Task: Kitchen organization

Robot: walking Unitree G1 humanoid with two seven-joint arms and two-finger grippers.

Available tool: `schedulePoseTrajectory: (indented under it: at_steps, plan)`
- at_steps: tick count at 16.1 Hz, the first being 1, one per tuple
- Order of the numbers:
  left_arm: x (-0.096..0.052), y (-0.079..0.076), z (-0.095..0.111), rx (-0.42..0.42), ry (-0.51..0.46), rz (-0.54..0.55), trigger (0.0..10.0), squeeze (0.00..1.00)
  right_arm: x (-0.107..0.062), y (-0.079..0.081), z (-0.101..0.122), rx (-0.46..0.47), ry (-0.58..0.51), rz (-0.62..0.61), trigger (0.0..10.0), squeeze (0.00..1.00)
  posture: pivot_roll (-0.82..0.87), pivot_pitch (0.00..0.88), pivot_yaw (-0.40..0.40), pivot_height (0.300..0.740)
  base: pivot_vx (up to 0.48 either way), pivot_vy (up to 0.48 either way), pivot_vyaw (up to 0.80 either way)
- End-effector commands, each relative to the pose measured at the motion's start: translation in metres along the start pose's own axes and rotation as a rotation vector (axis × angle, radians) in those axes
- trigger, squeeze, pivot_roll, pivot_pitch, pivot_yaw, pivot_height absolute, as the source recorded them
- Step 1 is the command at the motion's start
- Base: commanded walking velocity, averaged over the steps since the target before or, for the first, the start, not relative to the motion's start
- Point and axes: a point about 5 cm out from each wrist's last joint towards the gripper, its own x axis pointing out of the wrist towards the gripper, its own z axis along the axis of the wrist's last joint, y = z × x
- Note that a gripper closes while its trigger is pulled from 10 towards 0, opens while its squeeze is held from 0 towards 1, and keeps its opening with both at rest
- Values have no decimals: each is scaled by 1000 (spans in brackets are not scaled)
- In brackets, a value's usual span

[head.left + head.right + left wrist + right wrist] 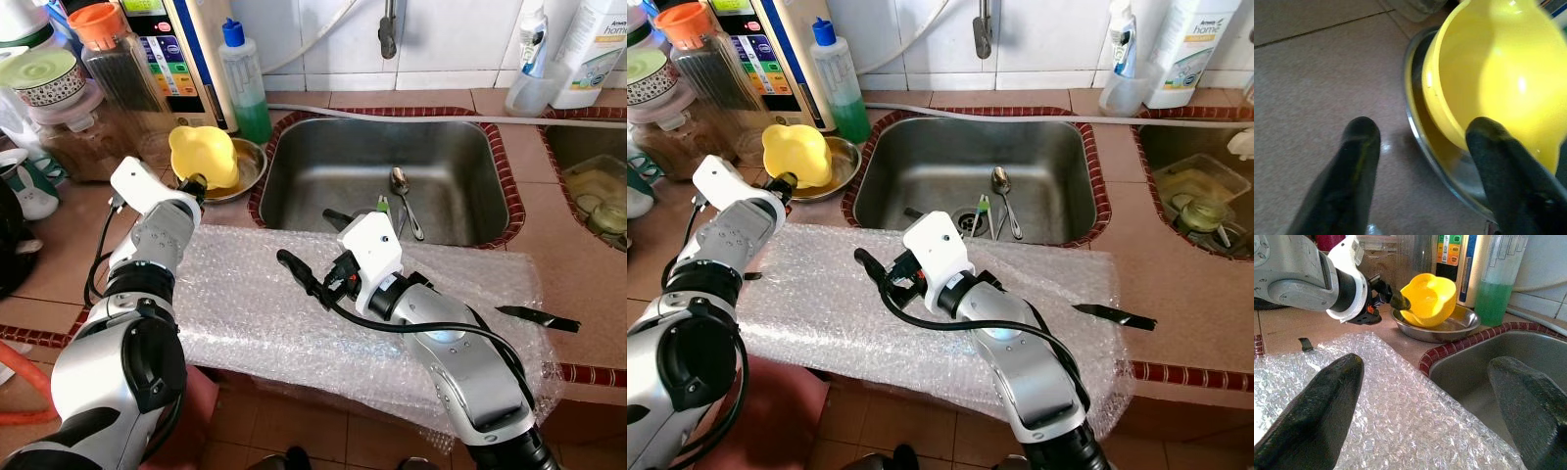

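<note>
Yellow bowl tilts (mouth seemingly toward sink) at left pincer.

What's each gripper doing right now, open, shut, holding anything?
Left gripper: open, fingers straddling the yellow bowl's rim, not clamped.
Right gripper: open, empty, over the bubble wrap.

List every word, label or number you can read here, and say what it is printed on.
"home": on the white bottle by the wall, behind the second basin; a small word above it is too small to read.
Coloured panel on the white appliance behind the yellow bowl: print blurred, unreadable.
Tube in the clear cup: print too small.
</note>
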Motion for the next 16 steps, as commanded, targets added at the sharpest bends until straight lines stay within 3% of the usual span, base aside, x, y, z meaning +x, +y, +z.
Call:
schedulePoseTrajectory:
  at_steps: [1,8,9,10,11,13,15,16]
  plan:
    - [0,9,3,-5,-8,39,0,0,4,6,2,-3,-7,35,10000,839,-266,129,126,740,0,0,0]
    - [-2,23,9,-12,-39,84,0,0,5,6,3,-8,-7,54,10000,843,-263,117,112,740,0,0,0]
    - [-2,22,11,-3,-44,78,4235,0,5,6,3,-9,-6,54,10000,847,-265,116,110,740,0,0,0]
    - [-2,21,11,0,-45,77,4235,0,4,6,3,-10,-6,54,10000,843,-267,116,108,740,0,0,0]
    - [-2,20,12,9,-54,72,10000,0,4,6,3,-11,-6,55,10000,843,-274,117,108,740,0,0,0]
    - [-3,21,12,14,-58,73,10000,0,3,7,3,-11,-5,55,10000,843,-278,116,108,740,0,0,0]
    - [-4,21,18,81,-98,94,10000,0,3,7,3,-8,-3,47,10000,839,-292,114,113,740,0,0,0]
    - [-4,19,21,87,-112,93,10000,565,2,6,3,-9,-2,39,10000,843,-298,114,114,740,0,0,0]
